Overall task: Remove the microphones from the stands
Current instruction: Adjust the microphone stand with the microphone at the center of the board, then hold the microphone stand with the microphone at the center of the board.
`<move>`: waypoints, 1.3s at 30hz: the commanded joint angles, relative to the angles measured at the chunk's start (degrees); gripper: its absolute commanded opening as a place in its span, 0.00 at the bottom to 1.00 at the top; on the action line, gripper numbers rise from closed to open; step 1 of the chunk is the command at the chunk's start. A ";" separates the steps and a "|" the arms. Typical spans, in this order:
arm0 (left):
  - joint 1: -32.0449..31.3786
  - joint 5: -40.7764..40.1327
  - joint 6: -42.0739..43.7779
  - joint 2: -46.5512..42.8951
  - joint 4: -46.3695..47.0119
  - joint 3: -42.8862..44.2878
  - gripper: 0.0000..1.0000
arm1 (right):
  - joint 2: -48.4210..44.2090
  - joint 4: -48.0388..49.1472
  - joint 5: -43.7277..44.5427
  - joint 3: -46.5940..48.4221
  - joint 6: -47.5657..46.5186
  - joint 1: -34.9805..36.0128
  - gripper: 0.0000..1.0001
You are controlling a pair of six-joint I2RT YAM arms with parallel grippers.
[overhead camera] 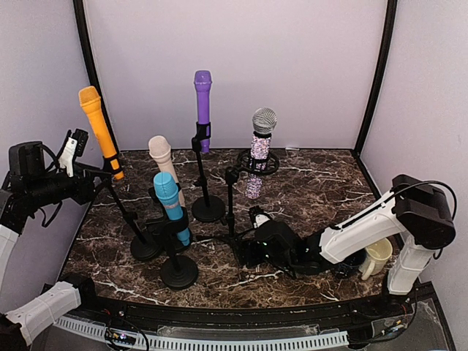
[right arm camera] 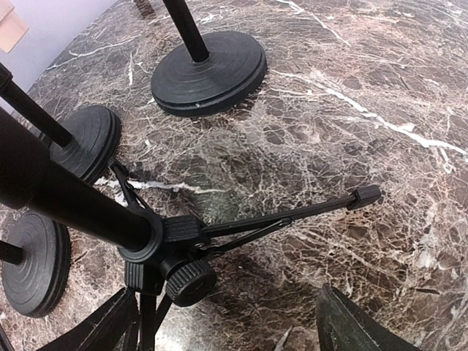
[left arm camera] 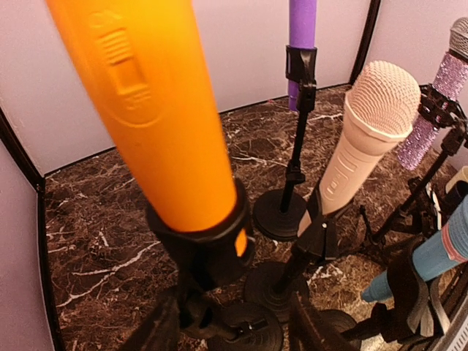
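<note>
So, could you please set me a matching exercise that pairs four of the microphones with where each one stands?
Things:
1. orange mic
2. purple mic
3. blue mic
4. glitter mic

Places:
A. rightmost
B. nearest the front
C. leftmost, tilted
D. highest, upright

Pairs: 1-C, 2-D, 3-B, 4-A

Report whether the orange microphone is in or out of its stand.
In. The orange microphone sits tilted in its stand's black clip, whose ring wraps its lower end.
</note>
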 commanded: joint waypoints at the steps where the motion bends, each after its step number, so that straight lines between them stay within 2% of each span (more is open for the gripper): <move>1: -0.24 2.50 -0.31 0.61 1.52 -3.62 0.41 | -1.62 2.75 0.80 -0.45 -0.67 -0.53 0.84; 5: -0.24 3.17 -0.03 0.36 2.33 -4.22 0.34 | -1.79 3.07 0.93 -0.79 -0.54 -0.53 0.83; 8: -0.24 3.69 0.21 0.13 2.48 -4.33 0.32 | -1.62 2.96 0.85 -0.53 -0.71 -0.53 0.83; 13: -0.26 3.89 0.39 -0.09 2.61 -4.52 0.18 | -1.46 2.75 0.68 -0.11 -0.97 -0.47 0.83; 18: -0.32 3.54 0.21 -1.33 2.63 -4.52 0.13 | -2.28 2.76 0.75 -0.45 -1.28 -0.33 0.82; 23: -0.24 3.66 0.33 -1.72 2.60 -4.57 0.12 | -4.73 1.56 1.47 -0.06 -3.56 0.66 0.82; 27: -0.24 4.02 0.37 -1.73 2.63 -4.52 0.12 | -10.16 -0.92 2.62 -0.73 -5.43 2.47 0.84; 34: -0.24 5.10 0.74 -1.15 2.65 -4.52 0.12 | -26.55 -7.09 1.77 -5.18 -4.78 3.98 0.90; 39: -0.24 5.31 0.89 -1.51 2.59 -4.52 0.12 | -35.10 -15.41 0.85 -1.78 -7.78 5.97 0.92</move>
